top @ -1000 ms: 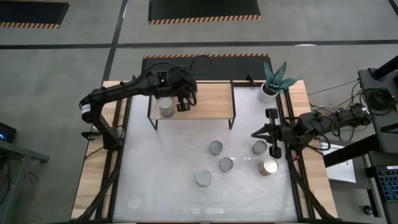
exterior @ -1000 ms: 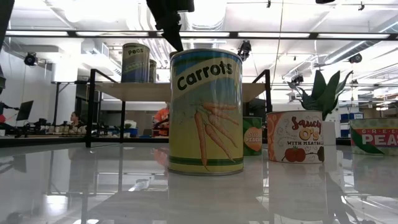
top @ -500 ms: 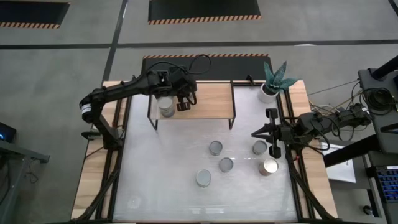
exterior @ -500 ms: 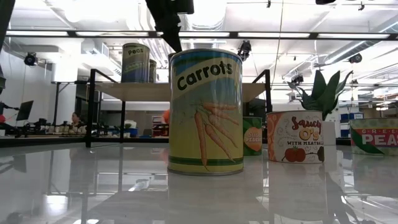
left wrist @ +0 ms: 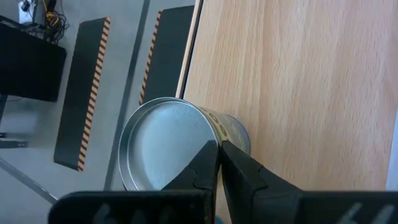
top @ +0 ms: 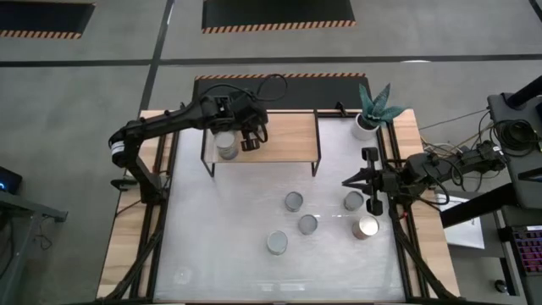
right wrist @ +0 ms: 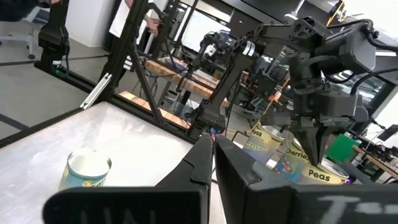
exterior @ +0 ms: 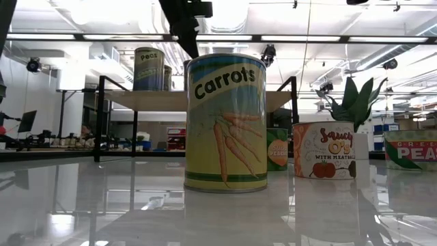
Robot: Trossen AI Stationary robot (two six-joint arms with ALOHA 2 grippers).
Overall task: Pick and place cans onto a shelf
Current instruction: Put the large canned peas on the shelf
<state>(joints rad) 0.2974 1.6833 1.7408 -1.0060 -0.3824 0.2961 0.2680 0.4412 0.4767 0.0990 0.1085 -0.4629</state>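
Overhead, left gripper [top: 249,141] hangs above shelf [top: 288,135], fingers pressed together, just beside one of the cans standing on it. Five cans wait on table [top: 212,246]. Right gripper [top: 349,181] idles nearby, fingers pressed together. Next: lift straight, avoid nudging the can.

The nearest can [exterior: 226,123] wears a yellow label fading to pale blue at top, with orange carrots, dark lettering and a green band low down. At its 3 o'clock, a can [exterior: 323,150] shows a white label with red-orange script and tomatoes. The shelf [top: 288,135] has a light wood top on black legs; its three cans are blue and cream. The table [top: 220,246] is glossy white with wood edges. Floor panels [left wrist: 81,93] are black with orange-and-black striped borders. The plant [top: 373,103] is teal-green in a white pot.
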